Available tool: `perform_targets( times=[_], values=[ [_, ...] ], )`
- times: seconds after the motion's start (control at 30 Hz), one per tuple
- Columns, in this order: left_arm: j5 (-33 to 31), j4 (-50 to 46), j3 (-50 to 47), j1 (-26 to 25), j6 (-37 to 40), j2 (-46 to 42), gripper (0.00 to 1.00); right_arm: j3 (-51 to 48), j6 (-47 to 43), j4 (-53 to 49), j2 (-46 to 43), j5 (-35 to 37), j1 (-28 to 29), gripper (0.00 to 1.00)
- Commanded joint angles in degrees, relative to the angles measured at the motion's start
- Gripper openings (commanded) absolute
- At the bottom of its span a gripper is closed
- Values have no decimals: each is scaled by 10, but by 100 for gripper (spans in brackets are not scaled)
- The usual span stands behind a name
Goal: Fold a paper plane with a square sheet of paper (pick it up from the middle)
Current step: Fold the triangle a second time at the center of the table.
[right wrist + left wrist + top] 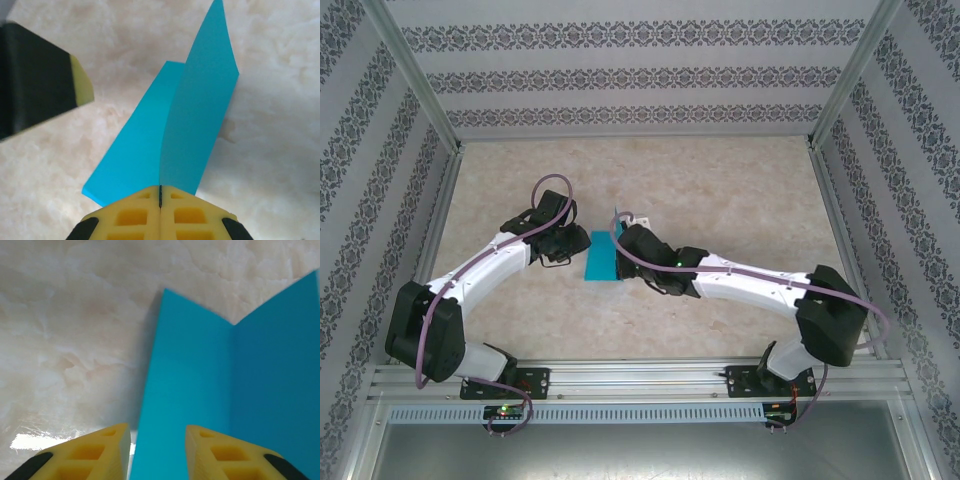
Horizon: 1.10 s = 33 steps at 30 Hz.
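Observation:
The square sheet of paper [600, 258] is teal-blue and bent into a V along a middle crease, with both flaps rising off the table. My right gripper [160, 192] is shut on the sheet [195, 125] at the near end of that crease. My left gripper [158, 450] is open, its yellow fingertips standing either side of the edge of one flap [200, 390] with a gap on both sides. From above, the left gripper [570, 248] is at the sheet's left and the right gripper [623, 240] at its right. A paper plane is out of view.
The marbled beige tabletop [720, 200] lies open around the sheet. Patterned walls and metal frame posts [835, 110] close in the back and sides. A left fingertip [80, 85] shows at the left of the right wrist view.

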Motion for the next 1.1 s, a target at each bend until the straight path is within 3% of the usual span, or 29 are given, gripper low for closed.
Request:
perform_targets(
  times=[0.0,0.2,0.63,0.8,1.07],
  values=[
    [-23,-23,-16,7,0,-19,34,32,28,-14,29,4,14,0],
    [30,45,-70,8,-32,-17,33,61,45,-69,48,50,30,0],
    [105,124,-67,-3,-32,33,33,-31,137,-115,-68,234,67,0],
    [120,132,-57,-10,-25,47,33,-37,174,-105,-45,217,76,0],
    [165,160,-55,-13,-21,73,30,-2,112,-45,17,106,65,0]
  ],
)
